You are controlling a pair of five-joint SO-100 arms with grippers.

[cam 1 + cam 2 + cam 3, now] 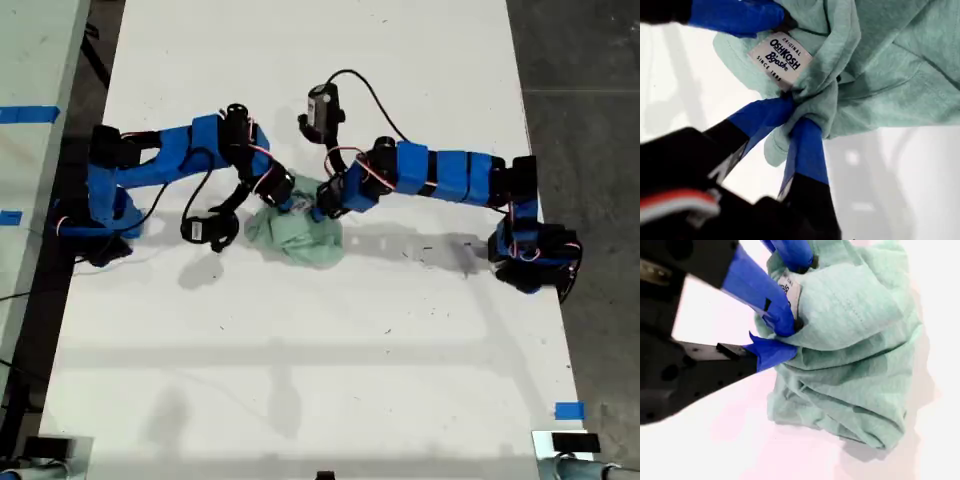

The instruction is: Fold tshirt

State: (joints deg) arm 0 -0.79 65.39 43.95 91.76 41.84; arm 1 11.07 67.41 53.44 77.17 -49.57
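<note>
My first gripper [795,117] and my second gripper [782,337] both pinch the crumpled mint-green tshirt [297,236] near its neck label [781,58], the bunched cloth between them on the white table [300,380].

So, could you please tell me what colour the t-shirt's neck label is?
White with dark blue lettering; the label on the t-shirt shows best in the first wrist view.
</note>
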